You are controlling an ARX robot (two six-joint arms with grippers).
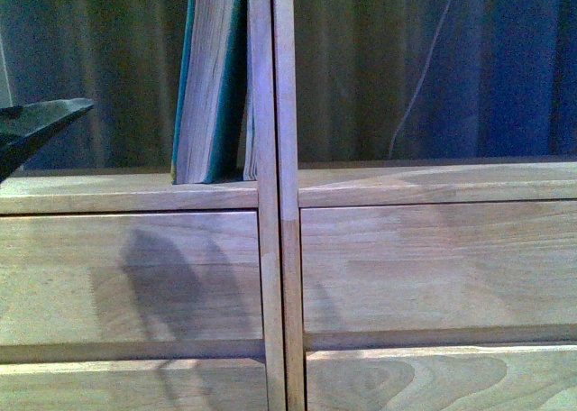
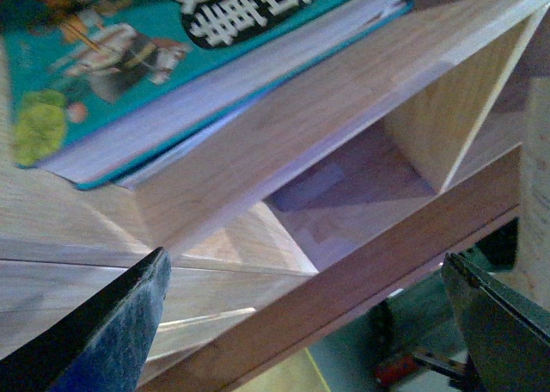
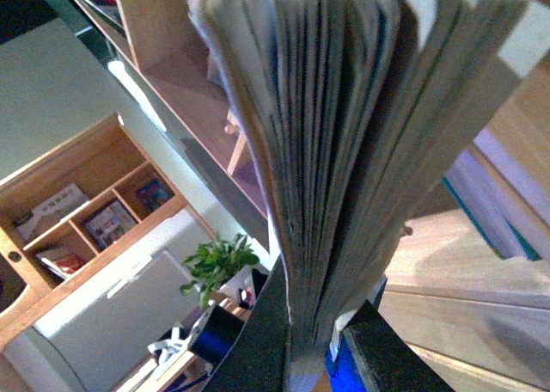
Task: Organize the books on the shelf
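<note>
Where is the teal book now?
Front view: the teal book stands on the shelf, just left of the centre post, with a thin book between them.

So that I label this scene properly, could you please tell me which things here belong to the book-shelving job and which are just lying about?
Job in hand: teal book, wooden shelf, fanned paperback.
Lying about: potted plant, far cubby unit.

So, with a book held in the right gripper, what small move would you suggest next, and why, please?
Probably bring the right gripper toward the shelf: it is clamped on a paperback with fanned pages, and the teal book stands beside the centre post with bare board left of it in the front view.
</note>
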